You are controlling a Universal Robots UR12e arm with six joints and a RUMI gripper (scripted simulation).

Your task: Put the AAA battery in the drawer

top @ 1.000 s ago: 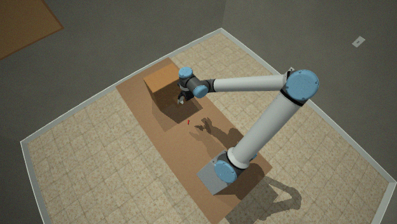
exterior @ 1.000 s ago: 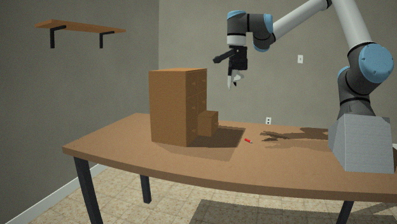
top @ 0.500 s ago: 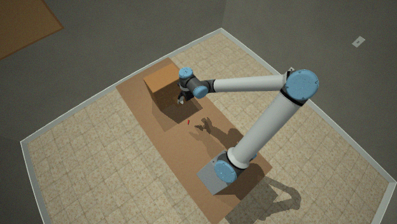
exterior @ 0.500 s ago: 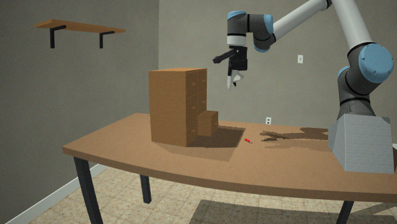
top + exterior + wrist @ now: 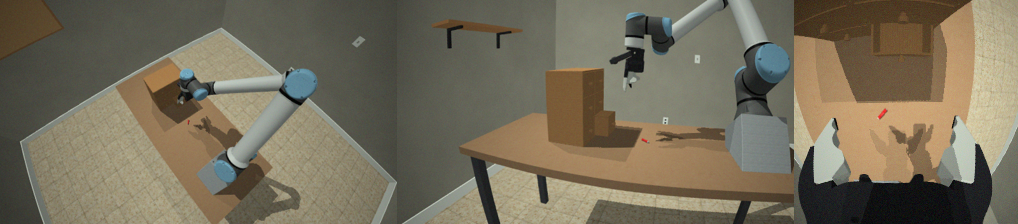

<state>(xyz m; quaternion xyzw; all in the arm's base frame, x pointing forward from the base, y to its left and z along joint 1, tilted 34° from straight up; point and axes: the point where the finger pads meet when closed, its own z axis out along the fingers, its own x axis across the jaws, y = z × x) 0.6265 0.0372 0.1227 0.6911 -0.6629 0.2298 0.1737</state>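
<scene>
The gripper (image 5: 181, 101) (image 5: 629, 86) (image 5: 894, 118) hangs above the table (image 5: 172, 153) (image 5: 600, 172) (image 5: 824, 90), jaws spread fully wide, with nothing between them and touching nothing. In the exterior view it is right of the upright chest (image 5: 163, 79) (image 5: 565, 108). One lower drawer (image 5: 602, 125) (image 5: 901, 44) juts out on the chest's right side. The red battery (image 5: 188, 121) (image 5: 645, 140) (image 5: 882, 114) lies on the table, right of that drawer and apart from it.
</scene>
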